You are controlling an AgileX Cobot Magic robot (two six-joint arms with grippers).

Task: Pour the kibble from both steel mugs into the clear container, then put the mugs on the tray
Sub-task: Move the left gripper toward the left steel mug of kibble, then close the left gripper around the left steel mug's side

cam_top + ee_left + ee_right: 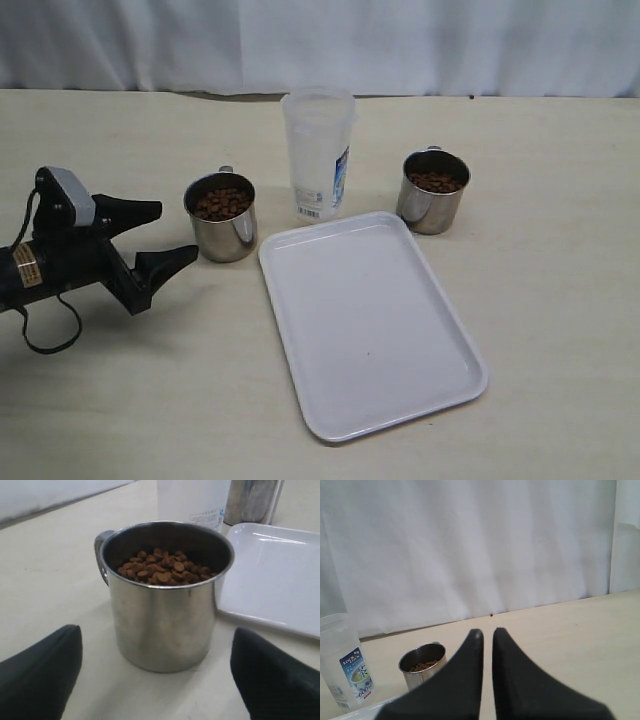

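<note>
The tray (372,325) is laid on the desk (560,300), the empty clear container (318,150) at its 12 o'clock. Kibble (160,567) is held in the left mug (221,218) at 10 o'clock and the right mug (433,192) at 1 o'clock. The left tool (178,230) is spread wide beside the left mug, the right tool (487,630) closed; nothing is gripped.

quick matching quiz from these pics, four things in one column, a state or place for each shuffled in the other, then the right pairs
Column one
1. left gripper
2. right gripper
3. clear container
4. tray

Column two
A. lying flat, nothing on it
B. fingers shut, holding nothing
C. fingers open, facing the left mug of kibble
D. upright, just beyond the tray's far edge

Pairs: 1-C, 2-B, 3-D, 4-A
</note>
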